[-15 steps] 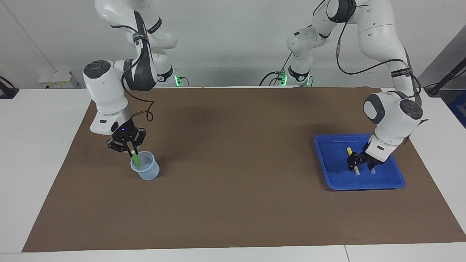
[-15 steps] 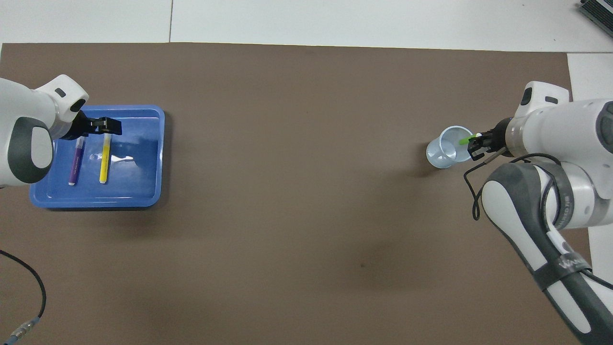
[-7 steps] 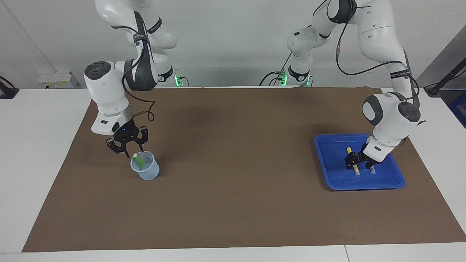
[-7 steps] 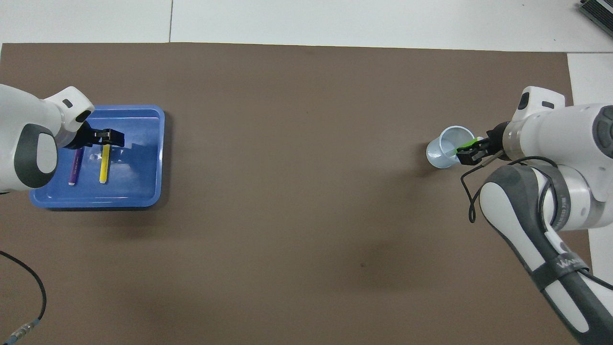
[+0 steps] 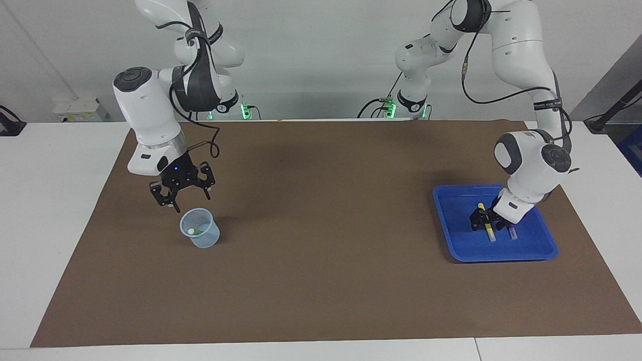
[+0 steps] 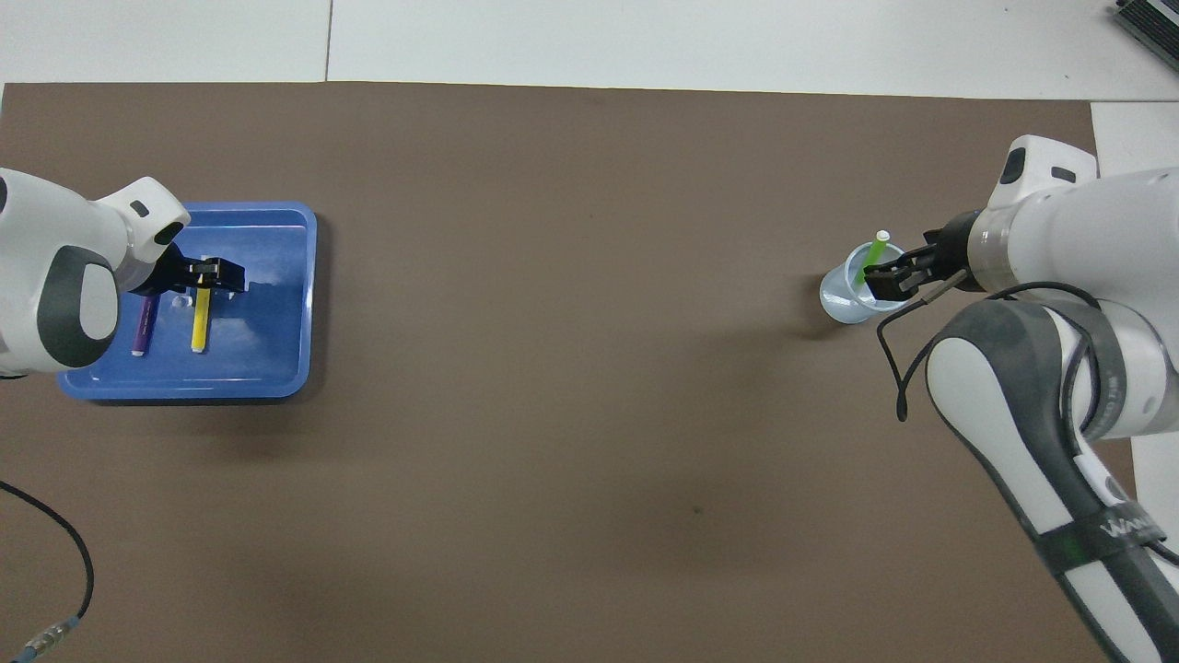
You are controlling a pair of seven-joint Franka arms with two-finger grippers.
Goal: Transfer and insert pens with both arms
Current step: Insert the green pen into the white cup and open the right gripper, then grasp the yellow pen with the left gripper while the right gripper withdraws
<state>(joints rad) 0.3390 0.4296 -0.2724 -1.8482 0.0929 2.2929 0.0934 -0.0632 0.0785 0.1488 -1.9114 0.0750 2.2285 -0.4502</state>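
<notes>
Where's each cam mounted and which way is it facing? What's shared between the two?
Facing view: high, across the table, looking at the robots; shows both arms whole, bases at the top, right hand over the cup, left hand down in the blue tray.
Overhead view: high above the robots' end, looking forward and steeply down; arms enter from the sides, bases unseen.
Shared: brown mat, tray, cup, green pen in the cup, yellow pen and purple pen in the tray, mirrored half a turn.

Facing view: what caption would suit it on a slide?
Green pen dropped in cup, open right gripper above; left gripper over yellow pen in tray.
</notes>
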